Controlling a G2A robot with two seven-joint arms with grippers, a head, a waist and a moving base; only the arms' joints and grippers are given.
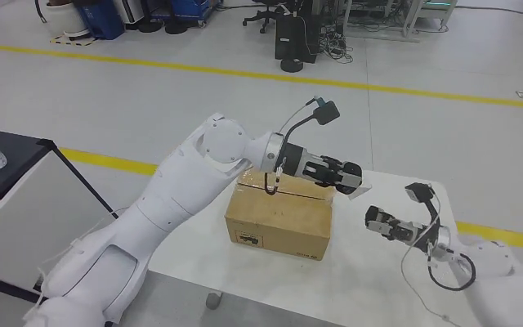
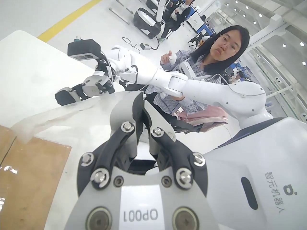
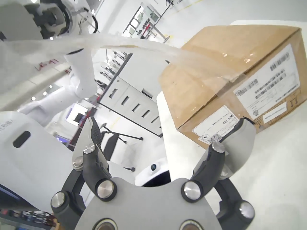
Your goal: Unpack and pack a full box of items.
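1. Risk: tape strip [image 3: 144, 45], part-peeled from the top seam, may tear or slip out of the grip if pulled at a steep angle. The box [image 1: 282, 219] may lift or slide on the table [image 1: 368, 278], as nothing pins it down.
2. Left gripper [image 2: 141, 101]: fingers closed on the strip's free end, held out past the box's edge above the table. The strip runs back to the box top, where it is stuck.
3. Right gripper [image 1: 374, 221]: fingers wide apart, holding nothing, near the box's side but not touching it.
4. Box: upright on the white table, flaps apparently closed.
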